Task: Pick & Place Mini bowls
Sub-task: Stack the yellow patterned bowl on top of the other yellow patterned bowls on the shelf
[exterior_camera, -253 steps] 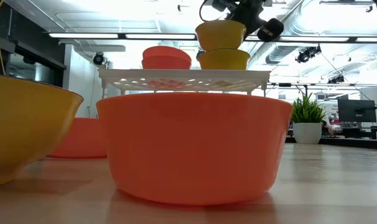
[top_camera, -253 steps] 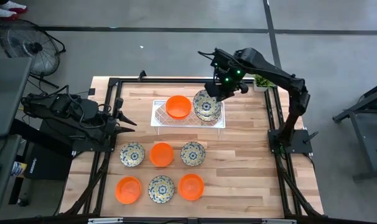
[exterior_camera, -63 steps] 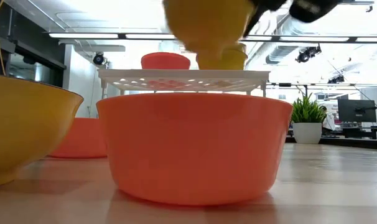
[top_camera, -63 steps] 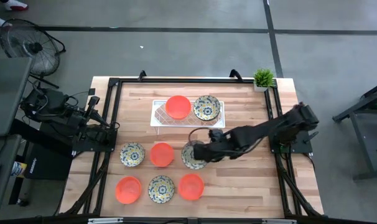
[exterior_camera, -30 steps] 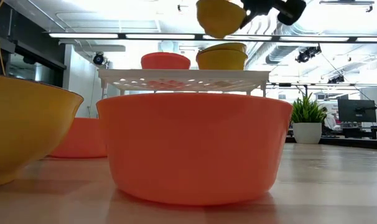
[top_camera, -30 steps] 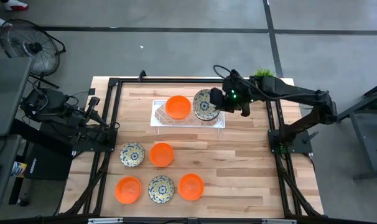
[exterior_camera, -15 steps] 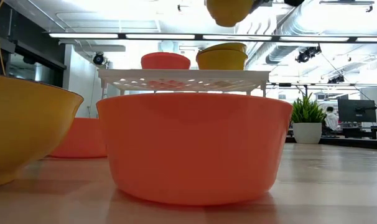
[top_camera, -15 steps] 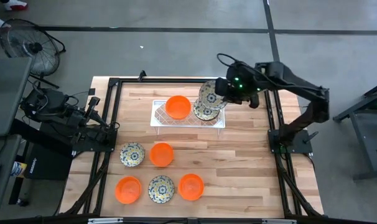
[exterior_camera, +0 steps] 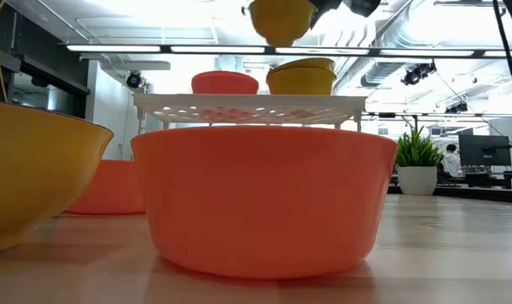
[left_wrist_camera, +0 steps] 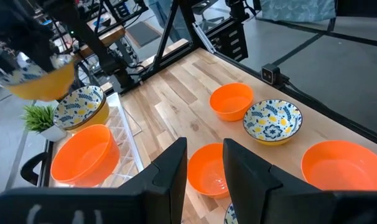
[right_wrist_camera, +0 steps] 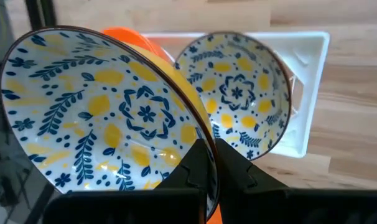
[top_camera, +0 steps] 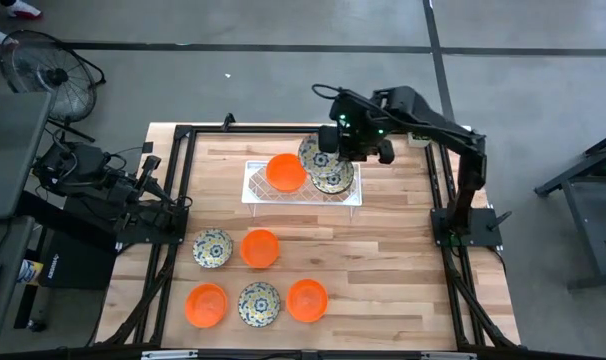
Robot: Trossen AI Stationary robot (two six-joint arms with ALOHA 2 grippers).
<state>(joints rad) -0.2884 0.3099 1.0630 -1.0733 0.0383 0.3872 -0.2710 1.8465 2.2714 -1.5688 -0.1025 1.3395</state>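
My right gripper [top_camera: 333,148] is shut on a cream mini bowl with a blue-and-yellow flower pattern [top_camera: 314,155]. It holds the bowl in the air over the white tray [top_camera: 303,197]; in the low view the bowl [exterior_camera: 281,19] hangs well above the tray [exterior_camera: 250,108]. On the tray sit an orange-red bowl [top_camera: 285,171] and another flowered bowl [top_camera: 335,180]. Several more bowls rest on the table nearer the front, among them a flowered one [top_camera: 212,248] and an orange one [top_camera: 260,248]. My left gripper [left_wrist_camera: 204,174] waits open at the table's left side. My right gripper pinches the flowered bowl's rim [right_wrist_camera: 204,138] with one finger [right_wrist_camera: 200,163] inside the bowl and the other [right_wrist_camera: 235,167] outside its yellow wall. The fingers come slanting down from the table's right. The bowl is lifted clear and tilted.
A small potted plant [top_camera: 420,135] stands at the table's far right corner. Black frame rails [top_camera: 179,160] run along the table's sides. Bare wood [top_camera: 383,260] lies between the tray and the front bowls and on the right. A fan [top_camera: 33,62] stands on the floor at far left.
My right gripper has carried the flowered bowl upward from the table to over the tray. It has let go of an earlier bowl and shut on this one.
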